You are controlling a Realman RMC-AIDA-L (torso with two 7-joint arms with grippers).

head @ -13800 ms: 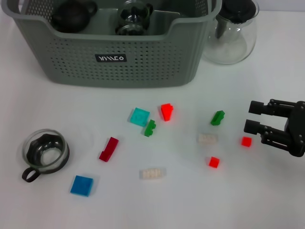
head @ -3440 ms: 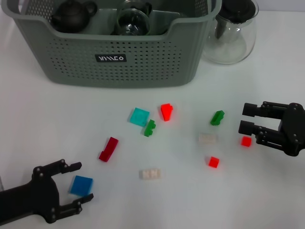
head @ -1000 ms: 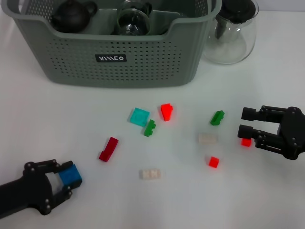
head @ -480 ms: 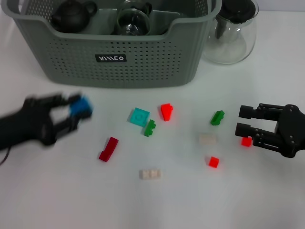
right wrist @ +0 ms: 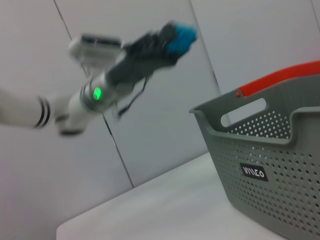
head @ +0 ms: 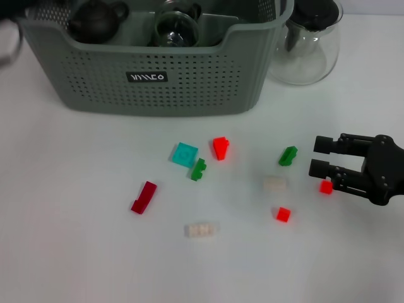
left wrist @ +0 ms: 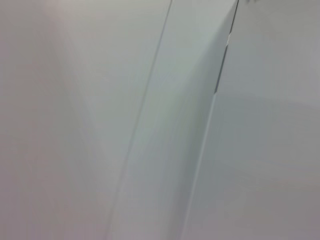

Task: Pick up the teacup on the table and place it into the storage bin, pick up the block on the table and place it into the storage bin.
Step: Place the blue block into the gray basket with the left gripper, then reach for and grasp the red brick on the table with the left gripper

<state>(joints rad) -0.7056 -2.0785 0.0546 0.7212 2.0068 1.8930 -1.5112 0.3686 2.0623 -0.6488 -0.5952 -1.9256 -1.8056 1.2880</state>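
Blue block [right wrist: 181,34] sits pinched in my left gripper's [right wrist: 170,37] fingers, raised high above the surface; the right wrist view shows it at the tip of that arm, near the far left end of the storage bin [head: 158,69]. I hold it that high so it can clear the bin's tall wall before I let go. From the head view only a dark blur of that arm shows at the far left corner, so I cannot tell whether the block is over the opening or just outside the rim.

Inside the bin lie a dark teapot [head: 95,19] and a glass cup [head: 175,28]; I judge this to be the teacup, so that half of the job looks done.

My right gripper [head: 322,158] hangs well above the right side of the surface with its fingers spread and nothing between them, just beside a small red block [head: 326,187] in the head view, placed there, I judge, for the next pick. More blocks lie scattered nearer the middle: a green one [head: 288,155], a white one [head: 275,184], a teal tile [head: 184,154] and a dark red one [head: 144,197]. A clear glass pot [head: 309,44] stands just right of the bin, apart from all this.
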